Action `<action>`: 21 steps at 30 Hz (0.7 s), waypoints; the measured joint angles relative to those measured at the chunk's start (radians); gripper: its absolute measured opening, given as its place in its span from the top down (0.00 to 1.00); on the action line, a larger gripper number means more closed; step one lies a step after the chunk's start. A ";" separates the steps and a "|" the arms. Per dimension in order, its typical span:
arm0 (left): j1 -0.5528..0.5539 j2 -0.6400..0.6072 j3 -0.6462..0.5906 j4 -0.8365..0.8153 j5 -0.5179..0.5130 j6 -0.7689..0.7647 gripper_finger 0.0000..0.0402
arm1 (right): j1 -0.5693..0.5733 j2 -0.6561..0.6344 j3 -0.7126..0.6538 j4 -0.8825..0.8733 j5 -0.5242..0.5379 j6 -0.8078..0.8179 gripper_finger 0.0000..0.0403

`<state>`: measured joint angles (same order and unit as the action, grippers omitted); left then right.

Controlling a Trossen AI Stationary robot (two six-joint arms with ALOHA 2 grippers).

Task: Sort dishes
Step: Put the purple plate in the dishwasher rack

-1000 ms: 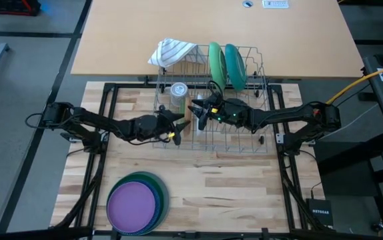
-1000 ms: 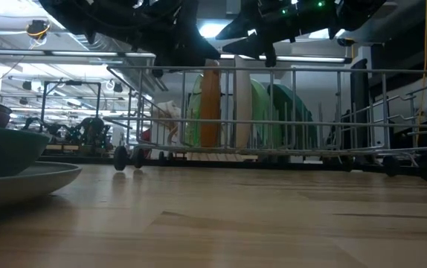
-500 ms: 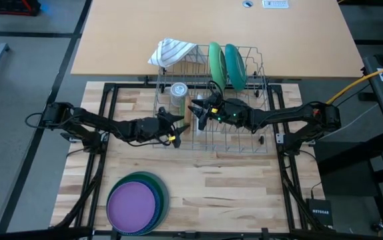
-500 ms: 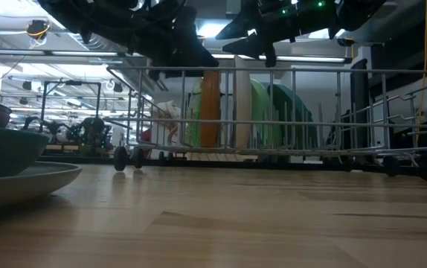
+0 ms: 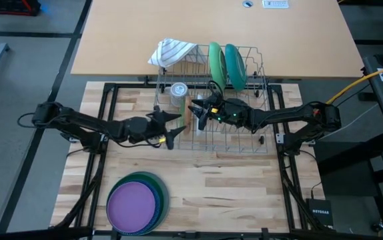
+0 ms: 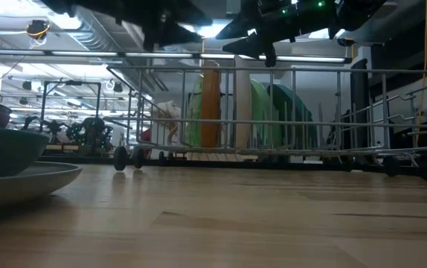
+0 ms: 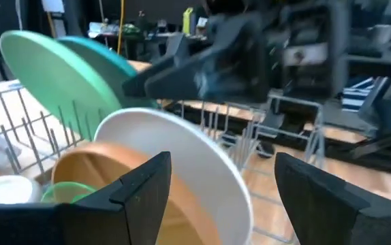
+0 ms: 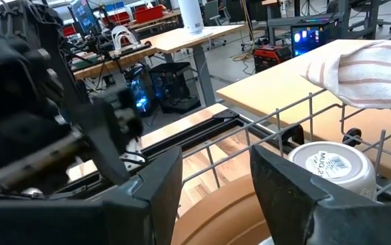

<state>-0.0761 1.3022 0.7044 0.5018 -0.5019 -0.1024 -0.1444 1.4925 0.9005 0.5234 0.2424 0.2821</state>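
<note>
- At the rack's near-left corner, the left claw [image 5: 171,132] stands spread wide and grips nothing; across the last second it has drawn back from the wire rack towards the bench's left side, and its arm has left the rack's front in the low view.
- Just ahead of its dark fingers [image 7: 141,187], the wrist view shows a white round plastic plate [image 7: 189,160] standing on edge in the rack, with a tan shallow plastic bowl [image 7: 107,177] upright beside it. That suggests the left claw has just let go of a dish here.
- Over the rack's middle, the right claw [image 5: 198,113] hangs with its fingers parted and empty, unmoved over the same second.
- Farther back in the silver wire dish rack [image 5: 261,148], a light green round plate [image 5: 216,61] and a teal round plate [image 5: 234,65] stand in the slots.
- Beside them sit a small white mug [image 5: 178,93] and a striped white cloth [image 5: 171,51].
- Near the bench's front-left, a stack topped by a purple round plate [image 5: 133,208] waits; judging by that, several dishes remain to be sorted.
</note>
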 joint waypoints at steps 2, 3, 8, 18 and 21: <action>-0.018 -0.030 0.000 0.000 0.000 0.002 0.37 | 0.000 0.000 0.000 0.000 0.000 0.000 0.56; -0.028 -0.045 0.000 -0.004 0.000 0.001 0.37 | 0.000 0.000 0.000 0.000 0.000 0.000 0.56; -0.115 -0.150 0.000 -0.106 0.028 -0.023 0.37 | 0.029 -0.010 0.000 -0.004 -0.027 0.000 0.56; -0.446 -0.258 0.000 -0.500 0.185 -0.457 0.37 | 0.262 -0.042 0.000 -0.009 -0.080 0.001 0.56; -0.561 -0.222 0.000 -0.501 0.190 -0.579 0.37 | 0.334 -0.042 0.000 -0.040 -0.079 0.026 0.56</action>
<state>-0.6370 1.0806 0.7044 0.0012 -0.3121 -0.6812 0.1901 1.4506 0.9005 0.4839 0.1635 0.3082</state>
